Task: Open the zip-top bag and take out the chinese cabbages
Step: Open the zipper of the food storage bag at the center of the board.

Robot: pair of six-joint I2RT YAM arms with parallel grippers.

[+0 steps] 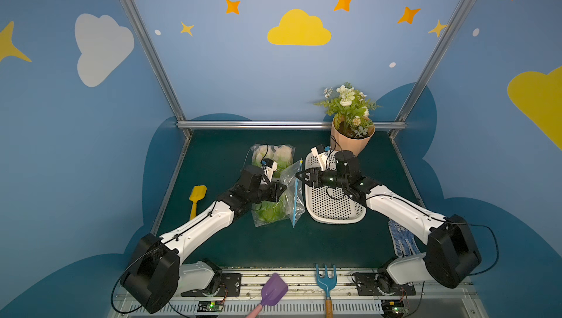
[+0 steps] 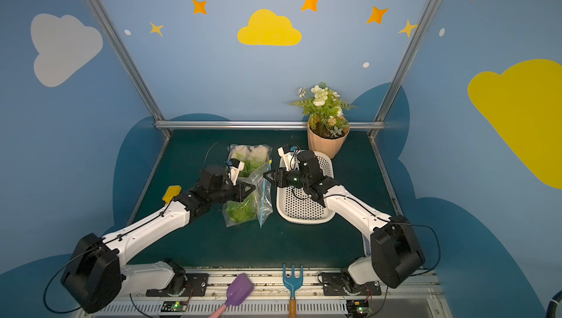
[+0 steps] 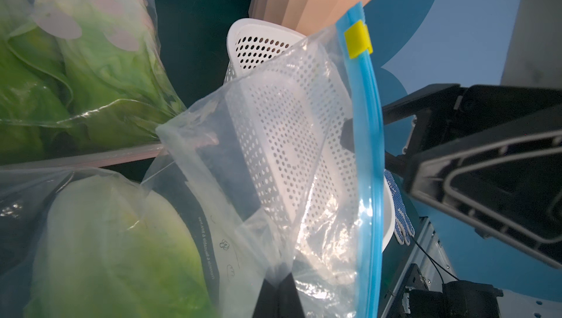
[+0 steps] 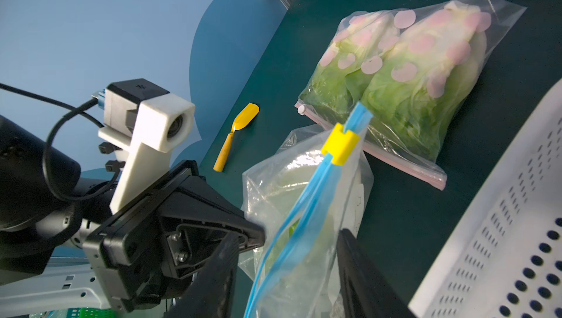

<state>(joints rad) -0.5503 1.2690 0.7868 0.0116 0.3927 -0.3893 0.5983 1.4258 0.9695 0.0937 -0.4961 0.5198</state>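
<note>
Closest to the left wrist lens, clear film of the zip-top bag (image 3: 273,179) sat caught in the left gripper (image 3: 278,289), jaws pressed together on a fold of it. One of the chinese cabbages (image 3: 106,240) lay inside that bag, pale and green, blurred by the plastic. The bag's mouth stood up off the worktop (image 1: 243,246). Its blue zip strip (image 4: 304,210) ran between the spread jaws of the right gripper (image 4: 287,236). A finger stood on either side, and I could not tell whether either touched the strip. A yellow slider (image 4: 340,146) sat at the strip's far end. Whether the seal had parted was hard to make out.

The right wrist view showed the other two cabbages plainly, side by side in a pink-dotted bag (image 4: 504,12) lying flat just behind. In both top views the left arm covered part of it. Just beside the bags stood a white perforated basket (image 1: 334,210), with a flower pot (image 1: 351,141) behind it. A yellow scoop (image 1: 197,195) lay well apart on the left. A dotted glove (image 1: 401,240) was half under the right arm.
</note>
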